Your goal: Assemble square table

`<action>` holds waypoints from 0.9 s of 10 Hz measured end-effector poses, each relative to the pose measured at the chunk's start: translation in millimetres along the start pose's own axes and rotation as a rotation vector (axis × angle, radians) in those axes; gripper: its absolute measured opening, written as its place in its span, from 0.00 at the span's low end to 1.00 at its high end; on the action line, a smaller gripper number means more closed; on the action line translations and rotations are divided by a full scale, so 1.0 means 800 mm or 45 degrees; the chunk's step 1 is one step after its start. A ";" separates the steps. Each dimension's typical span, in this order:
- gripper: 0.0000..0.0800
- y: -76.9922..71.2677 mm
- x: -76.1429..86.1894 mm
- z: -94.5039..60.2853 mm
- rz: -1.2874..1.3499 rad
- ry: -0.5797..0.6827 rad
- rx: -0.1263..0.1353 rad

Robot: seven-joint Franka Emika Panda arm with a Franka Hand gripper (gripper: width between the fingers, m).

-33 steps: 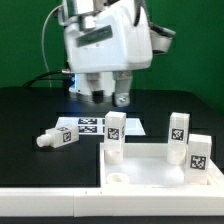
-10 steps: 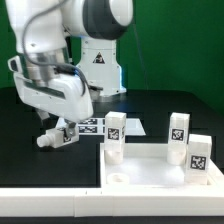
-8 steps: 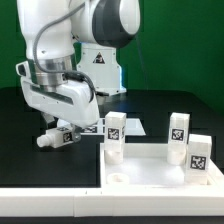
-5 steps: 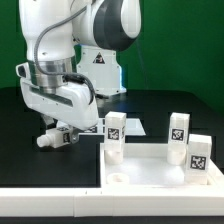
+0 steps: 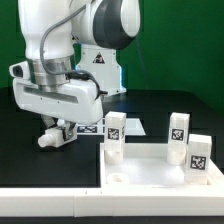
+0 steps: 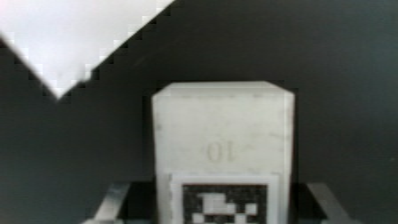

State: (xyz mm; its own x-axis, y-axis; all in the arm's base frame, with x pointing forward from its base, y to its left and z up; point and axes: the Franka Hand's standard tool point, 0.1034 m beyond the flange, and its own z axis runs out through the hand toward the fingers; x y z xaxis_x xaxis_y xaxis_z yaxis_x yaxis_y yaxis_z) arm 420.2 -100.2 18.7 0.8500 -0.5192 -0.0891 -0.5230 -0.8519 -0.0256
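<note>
The white square tabletop (image 5: 160,176) lies at the front of the exterior view's right, rim up. Three white tagged legs stand upright in its corners: one at the back left (image 5: 114,136), one at the back (image 5: 178,134) right, one at the near right (image 5: 198,158). A fourth leg (image 5: 48,139) lies on its side on the black table to the exterior view's left. My gripper (image 5: 60,131) is down over this leg. In the wrist view the leg (image 6: 221,130) fills the middle, and the fingers (image 6: 125,198) stand on either side of it closed on it.
The marker board (image 5: 91,126) lies flat behind the lying leg, partly hidden by my arm. The white robot base (image 5: 100,65) stands at the back. A white triangular shape (image 6: 80,35) shows beyond the leg in the wrist view.
The arm has swung from the back centre to the exterior view's left and come down over the lying leg. In the last second it turned and closed on the leg.
</note>
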 end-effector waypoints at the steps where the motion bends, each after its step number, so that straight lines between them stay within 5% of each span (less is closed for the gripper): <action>1: 0.35 0.006 0.000 -0.006 -0.288 0.036 -0.004; 5: 0.35 0.014 -0.002 -0.006 -0.593 0.035 -0.023; 8: 0.35 -0.023 -0.010 -0.014 -1.259 0.060 -0.049; 9: 0.35 -0.016 -0.008 -0.013 -1.295 0.053 -0.055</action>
State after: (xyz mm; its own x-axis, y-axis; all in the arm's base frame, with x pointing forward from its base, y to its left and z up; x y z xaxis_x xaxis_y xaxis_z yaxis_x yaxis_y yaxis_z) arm 421.9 -86.7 29.9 0.8924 0.4511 -0.0102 0.4506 -0.8921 -0.0340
